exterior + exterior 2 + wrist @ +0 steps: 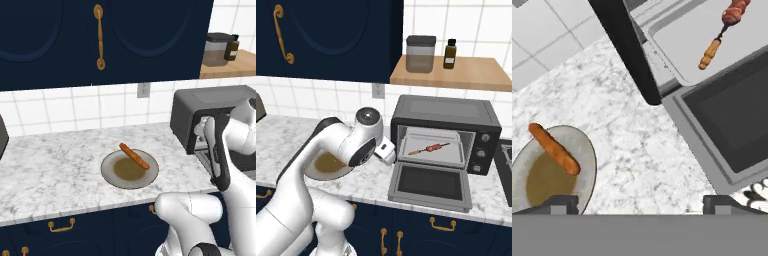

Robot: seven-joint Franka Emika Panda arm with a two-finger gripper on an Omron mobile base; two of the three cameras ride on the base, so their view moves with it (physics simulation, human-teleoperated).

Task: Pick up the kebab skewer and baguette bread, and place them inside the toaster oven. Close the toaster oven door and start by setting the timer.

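The baguette bread [134,156] [554,149] lies slanted across a grey plate [112,160] [588,155] on the marble counter. The dark grey toaster oven [210,112] [446,112] stands to the right of it. The toaster oven door [429,185] [732,125] is folded down flat onto the counter. Inside, on the pale tray, rests the kebab skewer [429,148] [722,30]. My gripper [639,205] hovers open and empty over the counter between the plate and the open door, its fingertips [562,204] spread wide.
Knobs [485,137] line the oven's right side. A wooden shelf [466,75] above the oven carries a jar [421,54] and a small bottle [450,54]. Dark blue cabinets hang over the counter. A dark appliance [2,137] sits at the far left.
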